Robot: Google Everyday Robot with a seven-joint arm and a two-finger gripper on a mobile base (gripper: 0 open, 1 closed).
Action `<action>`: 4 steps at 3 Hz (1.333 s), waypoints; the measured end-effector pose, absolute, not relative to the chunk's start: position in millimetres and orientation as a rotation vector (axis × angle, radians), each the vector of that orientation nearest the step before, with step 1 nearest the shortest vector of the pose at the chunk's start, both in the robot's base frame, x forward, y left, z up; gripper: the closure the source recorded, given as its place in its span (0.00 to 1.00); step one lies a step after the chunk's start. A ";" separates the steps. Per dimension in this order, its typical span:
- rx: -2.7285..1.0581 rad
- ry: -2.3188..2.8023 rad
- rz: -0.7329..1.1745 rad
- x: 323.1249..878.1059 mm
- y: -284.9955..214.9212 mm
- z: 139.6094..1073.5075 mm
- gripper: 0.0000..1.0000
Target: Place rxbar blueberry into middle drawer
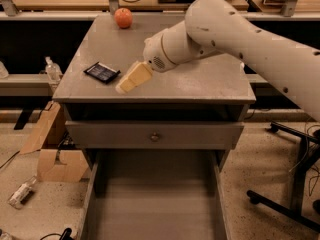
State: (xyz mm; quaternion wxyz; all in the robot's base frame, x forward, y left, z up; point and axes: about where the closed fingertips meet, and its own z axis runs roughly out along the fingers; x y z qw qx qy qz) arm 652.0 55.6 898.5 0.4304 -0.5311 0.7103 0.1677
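While the rxbar blueberry (102,72) lies flat on the cabinet top (215,84), gripper (121,88) hangs just right of it, fingers wide open, empty; middle drawer (155,211) open below it.

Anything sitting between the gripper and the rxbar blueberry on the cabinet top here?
Nothing. In the camera view, the gripper is close beside the rxbar blueberry, and only a short strip of bare grey cabinet top separates them.
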 end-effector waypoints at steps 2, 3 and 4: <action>-1.281 1.754 0.435 689.0 119.5 882.4 0.00; -1.231 1.797 0.428 710.2 131.9 860.2 0.00; -1.197 1.827 0.432 720.0 138.1 843.9 0.00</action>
